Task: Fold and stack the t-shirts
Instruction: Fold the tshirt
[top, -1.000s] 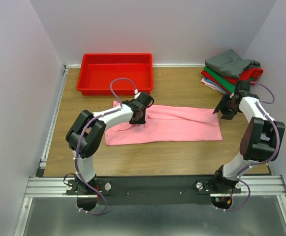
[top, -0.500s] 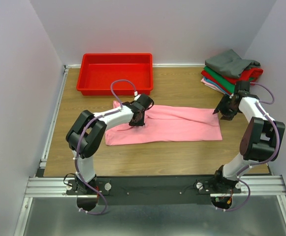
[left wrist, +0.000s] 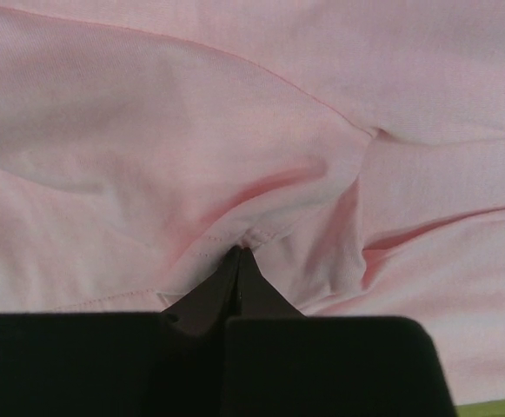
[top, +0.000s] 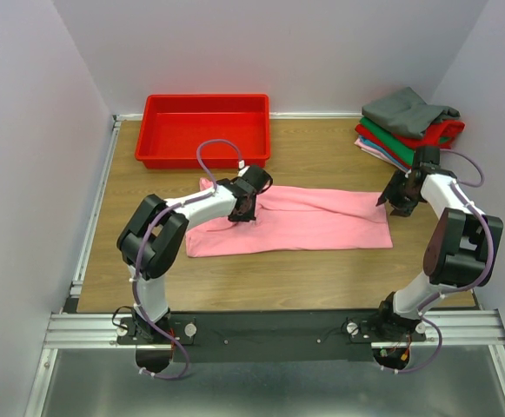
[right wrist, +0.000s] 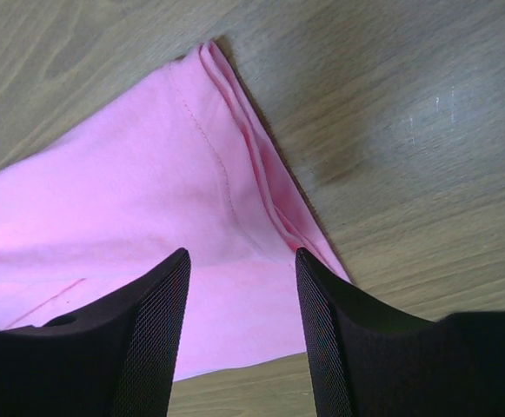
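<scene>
The pink t-shirt lies folded into a long strip across the middle of the wooden table. My left gripper is down on its left part, shut on a pinch of the pink cloth at a stitched hem. My right gripper hovers open over the shirt's far right corner; in the right wrist view its jaws straddle the folded pink edge without touching it. A stack of folded t-shirts, grey on top, then red, green and pale, sits at the back right.
A red plastic tray stands at the back left, just beyond the left gripper. White walls close in the table on left, back and right. Bare wood lies between the shirt and the arm bases.
The left gripper has shifted very slightly on the pink cloth. The right gripper has barely moved. The shirt lies as before.
</scene>
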`<action>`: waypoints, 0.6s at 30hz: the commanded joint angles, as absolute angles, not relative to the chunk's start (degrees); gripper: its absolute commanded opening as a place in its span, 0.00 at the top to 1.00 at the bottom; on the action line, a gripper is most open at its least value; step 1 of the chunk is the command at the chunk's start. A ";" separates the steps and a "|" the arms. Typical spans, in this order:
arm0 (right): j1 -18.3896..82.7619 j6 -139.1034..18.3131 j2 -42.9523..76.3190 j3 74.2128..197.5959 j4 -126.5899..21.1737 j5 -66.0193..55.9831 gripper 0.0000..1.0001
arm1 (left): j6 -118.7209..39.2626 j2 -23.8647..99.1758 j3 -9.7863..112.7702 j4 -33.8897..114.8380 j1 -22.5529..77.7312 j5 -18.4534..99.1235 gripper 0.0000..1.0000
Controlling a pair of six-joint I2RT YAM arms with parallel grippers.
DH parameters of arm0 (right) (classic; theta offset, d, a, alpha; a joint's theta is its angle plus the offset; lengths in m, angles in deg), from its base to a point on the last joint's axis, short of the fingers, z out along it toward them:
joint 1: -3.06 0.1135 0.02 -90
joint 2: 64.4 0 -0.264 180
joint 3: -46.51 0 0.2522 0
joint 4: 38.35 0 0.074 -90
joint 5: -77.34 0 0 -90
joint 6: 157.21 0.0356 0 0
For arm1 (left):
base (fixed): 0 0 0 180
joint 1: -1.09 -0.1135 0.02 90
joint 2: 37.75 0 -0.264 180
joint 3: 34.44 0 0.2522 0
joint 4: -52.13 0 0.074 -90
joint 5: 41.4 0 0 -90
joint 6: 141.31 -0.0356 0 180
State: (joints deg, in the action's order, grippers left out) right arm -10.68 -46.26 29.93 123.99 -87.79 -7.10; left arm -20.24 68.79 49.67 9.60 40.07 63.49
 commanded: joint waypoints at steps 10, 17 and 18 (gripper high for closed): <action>-10.92 -46.73 26.66 121.27 -88.50 -10.11 0.41 | -18.88 62.62 49.46 9.10 41.34 59.67 1.00; -10.92 -46.73 26.75 121.09 -88.68 -9.41 0.40 | -19.49 67.19 51.48 8.58 41.34 62.39 0.97; -10.92 -46.82 26.57 121.09 -88.68 -9.41 0.41 | -19.32 67.54 52.18 8.23 41.34 63.00 0.93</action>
